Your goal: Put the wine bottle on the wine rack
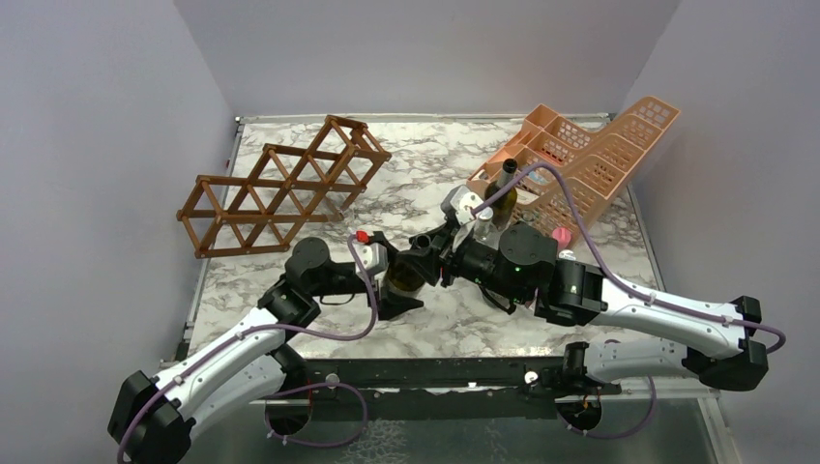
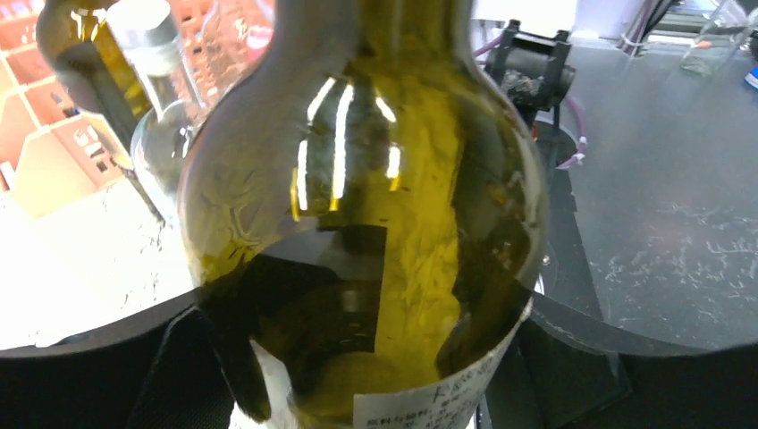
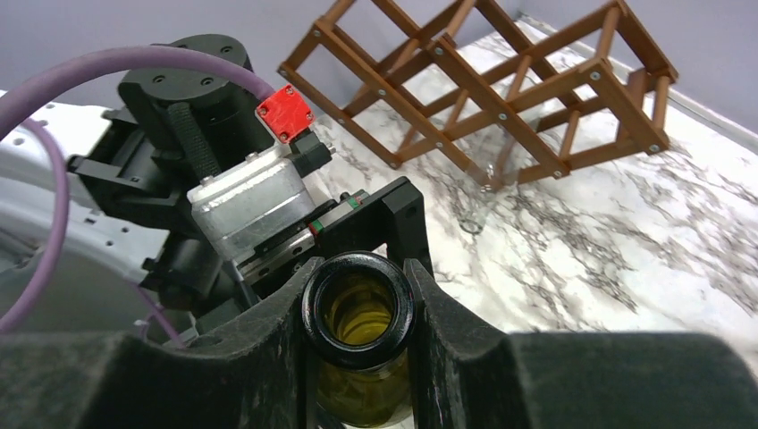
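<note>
The bottle is smooth, shiny green glass with bright glints on it. Its label is white paper. The rack is smooth brown wood. The table looks like white and grey marble. The basket is peach plastic. The right gripper has black matt fingers that look a bit grainy. The block is dull silver metal.

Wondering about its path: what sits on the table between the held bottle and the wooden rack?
Mostly bare marble table; the right wrist view shows one clear glass item right before the wine rack, beyond the wine bottle.
</note>
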Tool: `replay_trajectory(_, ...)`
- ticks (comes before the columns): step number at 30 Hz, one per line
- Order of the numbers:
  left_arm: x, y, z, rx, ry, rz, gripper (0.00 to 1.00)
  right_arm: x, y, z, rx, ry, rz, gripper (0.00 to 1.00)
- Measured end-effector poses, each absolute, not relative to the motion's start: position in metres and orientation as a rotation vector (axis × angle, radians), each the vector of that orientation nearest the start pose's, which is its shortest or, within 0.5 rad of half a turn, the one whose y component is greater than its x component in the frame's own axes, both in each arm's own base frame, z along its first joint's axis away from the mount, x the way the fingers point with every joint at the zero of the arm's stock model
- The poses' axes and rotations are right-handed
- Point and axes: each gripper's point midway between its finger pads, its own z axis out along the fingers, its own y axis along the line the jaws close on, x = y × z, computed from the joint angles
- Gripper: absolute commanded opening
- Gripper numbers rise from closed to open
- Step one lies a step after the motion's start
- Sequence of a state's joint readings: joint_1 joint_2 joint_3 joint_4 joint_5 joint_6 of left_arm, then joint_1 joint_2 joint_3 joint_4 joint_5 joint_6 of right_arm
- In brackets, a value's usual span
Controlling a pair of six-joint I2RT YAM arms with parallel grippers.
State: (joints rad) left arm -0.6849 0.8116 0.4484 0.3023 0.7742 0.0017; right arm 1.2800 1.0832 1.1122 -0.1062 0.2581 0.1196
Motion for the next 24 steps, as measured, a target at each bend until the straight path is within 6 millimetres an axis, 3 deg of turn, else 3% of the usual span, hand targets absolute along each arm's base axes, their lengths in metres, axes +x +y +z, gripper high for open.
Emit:
replay_trajectory(6, 0.130, -0.270, 0.239, 1.165, 1.192, -1.124, 0.80, 0.133, 0.352, 0.368, -0.802, 1.484, 0.931, 0.01)
replay_trajectory(10, 0.128, -0.268, 0.245, 1.165, 1.160, -1.114, 0.67, 0.128, 0.351, 0.373, -0.823, 1.461, 0.952, 0.01)
replay_trajectory(13, 0.129, -0.268, 0.245, 1.171, 1.152, -1.099, 0.63, 0.127, 0.351, 0.372, -0.835, 1.455, 0.951, 0.01)
replay_trajectory(14, 0.129, -0.268, 0.245, 1.173, 1.148, -1.093, 0.60, 0.126, 0.351, 0.372, -0.839, 1.453, 0.950, 0.01)
replay_trajectory(15, 0.129, -0.268, 0.245, 1.176, 1.144, -1.086, 0.49, 0.126, 0.351, 0.372, -0.845, 1.449, 0.950, 0.02)
replay_trajectory(16, 0.130, -0.267, 0.245, 1.177, 1.142, -1.081, 0.14, 0.125, 0.351, 0.372, -0.851, 1.447, 0.949, 0.05)
replay_trajectory(17, 0.131, -0.267, 0.244, 1.183, 1.137, -1.069, 0.00, 0.125, 0.352, 0.372, -0.857, 1.444, 0.948, 0.10)
replay_trajectory(21, 0.134, -0.266, 0.238, 1.242, 1.133, -1.009, 0.00, 0.122, 0.351, 0.365, -0.900, 1.447, 0.933, 0.42)
replay_trajectory(24, 0.143, -0.266, 0.237, 1.308, 1.116, -0.924, 0.00, 0.120, 0.347, 0.365, -0.901, 1.456, 0.942, 0.59)
